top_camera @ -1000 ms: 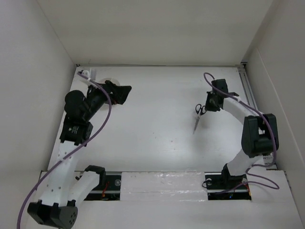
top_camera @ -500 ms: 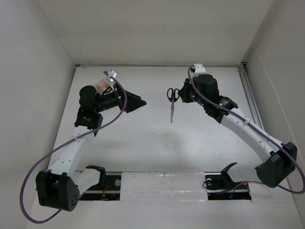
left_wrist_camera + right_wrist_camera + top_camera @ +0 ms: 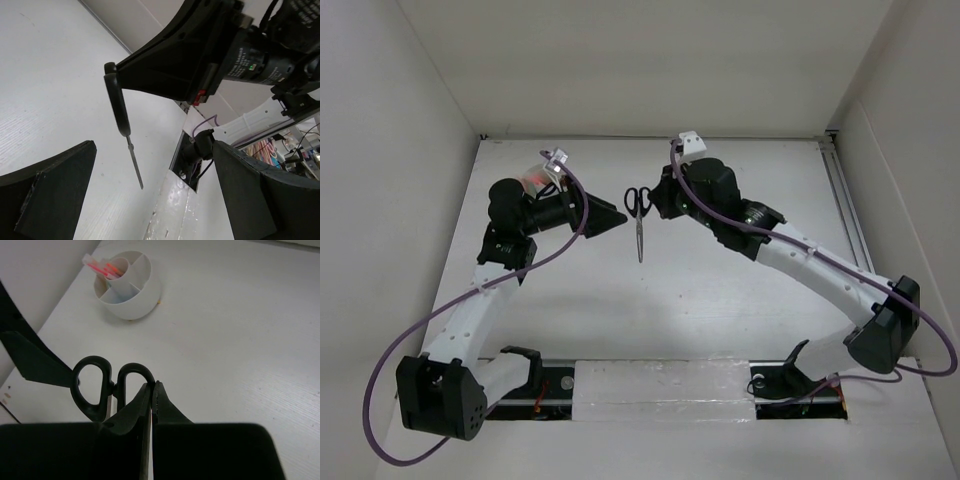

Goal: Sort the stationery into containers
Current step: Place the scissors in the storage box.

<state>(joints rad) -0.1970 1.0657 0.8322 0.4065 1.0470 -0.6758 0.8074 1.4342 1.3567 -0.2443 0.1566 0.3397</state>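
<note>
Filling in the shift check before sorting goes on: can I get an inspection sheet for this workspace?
Surface: white table, no stains seen.
Job's things: black-handled scissors hang blades down above the table; divided white tub holds pink and orange pens.
Clutter: tiny tan speck beside the tub, too small to identify.
Grippers: right gripper shut on the scissors' handle; left gripper open, facing them, not touching.
Cables: purple cable loops along each arm.
Surroundings: white walls on three sides.

White tabletop (image 3: 650,310), enclosed at the back and on both sides by plain white walls (image 3: 650,60). A metal rail (image 3: 842,195) runs along its right edge. A glossy translucent strip (image 3: 660,385) covers the near edge.
</note>
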